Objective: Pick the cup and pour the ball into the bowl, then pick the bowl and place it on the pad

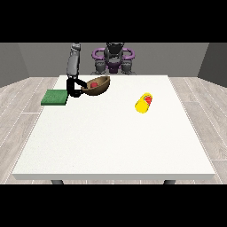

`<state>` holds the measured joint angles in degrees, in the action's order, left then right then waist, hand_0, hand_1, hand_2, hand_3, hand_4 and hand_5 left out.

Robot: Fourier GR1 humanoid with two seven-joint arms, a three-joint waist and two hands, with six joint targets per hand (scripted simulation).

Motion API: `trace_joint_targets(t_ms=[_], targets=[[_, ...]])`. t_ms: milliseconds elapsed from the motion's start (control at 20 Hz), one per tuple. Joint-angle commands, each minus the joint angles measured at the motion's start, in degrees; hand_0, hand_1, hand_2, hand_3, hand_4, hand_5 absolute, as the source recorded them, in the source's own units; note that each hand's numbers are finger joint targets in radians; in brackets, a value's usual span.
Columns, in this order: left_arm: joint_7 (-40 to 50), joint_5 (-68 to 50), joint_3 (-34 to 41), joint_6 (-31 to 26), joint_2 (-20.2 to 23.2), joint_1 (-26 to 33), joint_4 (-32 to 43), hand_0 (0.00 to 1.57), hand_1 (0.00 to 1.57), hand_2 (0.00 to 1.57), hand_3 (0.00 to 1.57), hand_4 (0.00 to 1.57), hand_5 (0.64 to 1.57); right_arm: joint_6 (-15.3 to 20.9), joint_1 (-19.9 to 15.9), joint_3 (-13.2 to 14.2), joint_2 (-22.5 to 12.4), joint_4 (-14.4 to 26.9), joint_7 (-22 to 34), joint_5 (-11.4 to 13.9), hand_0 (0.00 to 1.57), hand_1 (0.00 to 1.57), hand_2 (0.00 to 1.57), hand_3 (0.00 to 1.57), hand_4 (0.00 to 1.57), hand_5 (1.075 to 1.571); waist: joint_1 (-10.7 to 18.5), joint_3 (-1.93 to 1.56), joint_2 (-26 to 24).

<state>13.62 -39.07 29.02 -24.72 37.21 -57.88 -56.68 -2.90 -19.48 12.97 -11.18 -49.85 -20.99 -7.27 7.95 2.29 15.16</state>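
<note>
Counting the things gives one brown bowl point(98, 85), one red ball point(93, 85) inside it, one yellow cup point(144, 103) lying on its side, and one green pad point(54, 97). One hand point(73, 88), at the view's left, has its fingers pinching the bowl's rim, holding it tilted just beside the pad. A white desk point(115, 146) stands on grey plank flooring point(20, 104); its near half lies open.

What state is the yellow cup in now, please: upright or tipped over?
Tipped over: the yellow cup lies on its side on the table, mouth away from the camera.
</note>
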Motion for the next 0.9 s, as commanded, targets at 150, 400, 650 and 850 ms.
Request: trace_joint_targets(t_ms=[150, 400, 650, 850], targets=[[0.62, 0.30, 0.44, 0.77, 0.94, 2.21, 3.41, 0.00, 0.00, 0.00, 0.00, 0.00, 1.571, 4.22, -3.69, -0.16, -7.53, -0.35, 16.84, 2.29, 1.57, 1.57, 1.57, 1.43, 1.10, 1.566, -3.65, -2.17, -4.07], [-0.81, 0.00, 2.45, -1.63, 4.52, 5.34, 5.96, 0.00, 0.00, 0.00, 0.00, 0.00, 1.571, 1.35, -5.22, 0.43, -10.20, -1.83, 20.98, 0.25, 1.57, 1.57, 1.57, 1.00, 1.16, 1.554, -7.02, -2.24, -5.31], [-0.59, -1.78, 1.84, 0.06, 2.84, 4.84, 3.29, 0.00, 0.00, 0.00, 0.00, 0.00, 1.571, -3.81, -5.25, 2.17, -17.45, 3.96, 16.80, 1.54, 1.57, 1.57, 1.57, 1.22, 1.16, 1.570, -6.76, -2.35, -3.24], [-1.19, -1.90, 2.61, -1.32, 6.83, 4.71, 5.20, 0.00, 0.00, 0.00, 0.00, 0.00, 1.571, -3.73, -9.68, 4.79, -19.06, 4.14, 17.99, -0.64, 1.57, 1.57, 1.57, 1.17, 1.16, 1.568, -8.28, -2.31, -1.47]])
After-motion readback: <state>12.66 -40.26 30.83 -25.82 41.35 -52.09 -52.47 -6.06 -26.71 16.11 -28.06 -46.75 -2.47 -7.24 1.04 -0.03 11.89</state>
